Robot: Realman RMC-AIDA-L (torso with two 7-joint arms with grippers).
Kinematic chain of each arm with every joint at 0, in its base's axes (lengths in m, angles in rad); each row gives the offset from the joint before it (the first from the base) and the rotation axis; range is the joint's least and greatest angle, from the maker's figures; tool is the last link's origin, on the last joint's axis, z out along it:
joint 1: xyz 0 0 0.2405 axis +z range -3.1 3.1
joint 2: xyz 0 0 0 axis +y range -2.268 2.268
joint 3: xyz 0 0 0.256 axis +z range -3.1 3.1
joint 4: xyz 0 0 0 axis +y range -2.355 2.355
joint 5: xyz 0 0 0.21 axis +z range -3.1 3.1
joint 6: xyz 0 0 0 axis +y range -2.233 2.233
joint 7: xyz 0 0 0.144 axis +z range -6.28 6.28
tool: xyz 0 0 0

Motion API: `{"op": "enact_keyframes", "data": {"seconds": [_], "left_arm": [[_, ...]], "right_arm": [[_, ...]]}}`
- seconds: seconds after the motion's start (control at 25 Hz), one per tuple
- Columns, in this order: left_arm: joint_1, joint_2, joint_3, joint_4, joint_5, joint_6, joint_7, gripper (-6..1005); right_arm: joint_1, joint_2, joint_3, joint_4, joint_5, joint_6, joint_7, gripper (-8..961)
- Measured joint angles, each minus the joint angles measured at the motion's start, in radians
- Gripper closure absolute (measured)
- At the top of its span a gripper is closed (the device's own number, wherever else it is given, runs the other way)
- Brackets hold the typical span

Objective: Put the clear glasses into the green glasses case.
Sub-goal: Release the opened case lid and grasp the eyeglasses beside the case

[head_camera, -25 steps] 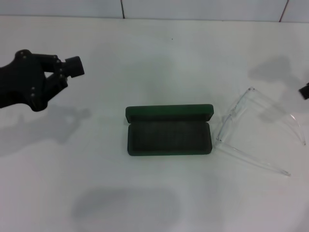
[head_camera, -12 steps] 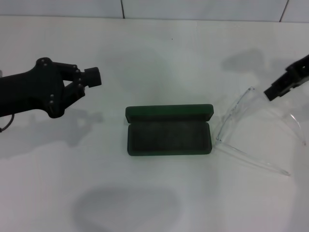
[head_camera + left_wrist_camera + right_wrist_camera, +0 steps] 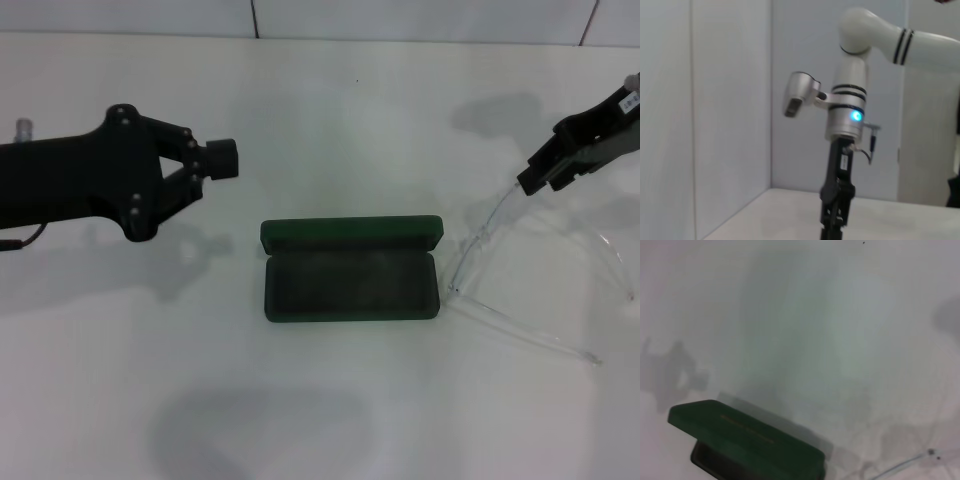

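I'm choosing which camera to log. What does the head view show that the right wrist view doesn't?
Only the head view shows the left gripper, the right gripper above the clear glasses, and the case's open lined interior. Only the right wrist view shows the gold lettering on the lid. Both show the green glasses case on the white table.

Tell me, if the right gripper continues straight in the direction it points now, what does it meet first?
Probably the clear glasses: the right gripper points down-left at the frame's upper corner, just beyond its tip. Height above the table is unclear, so contact is uncertain.
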Motion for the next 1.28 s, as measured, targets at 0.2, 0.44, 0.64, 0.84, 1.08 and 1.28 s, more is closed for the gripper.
{"op": "enact_keyframes", "data": {"seconds": [0.2,0.44,0.64,0.84,1.08,1.28], "left_arm": [[-0.006,0.000,0.019,-0.001,0.020,-0.003,0.029,972],[-0.014,-0.011,0.013,-0.011,0.031,-0.010,0.023,971],[-0.006,-0.020,0.009,-0.033,-0.011,-0.017,0.012,971],[0.016,-0.041,-0.005,-0.068,-0.063,-0.068,0.013,972],[0.032,-0.060,-0.005,-0.101,-0.109,-0.138,0.019,972],[0.030,-0.057,-0.005,-0.122,-0.141,-0.147,0.022,972]], "right_arm": [[-0.014,-0.016,-0.005,-0.050,0.049,-0.049,-0.254,578],[-0.037,-0.025,-0.060,-0.115,0.095,-0.213,-0.823,577],[-0.079,-0.022,-0.226,-0.223,0.018,-0.169,-1.108,580],[-0.130,-0.004,-0.359,-0.323,-0.079,-0.078,-1.334,583],[-0.142,0.019,-0.374,-0.331,-0.089,-0.030,-1.530,584],[-0.141,0.043,-0.409,-0.330,-0.086,0.013,-1.633,586]]}}
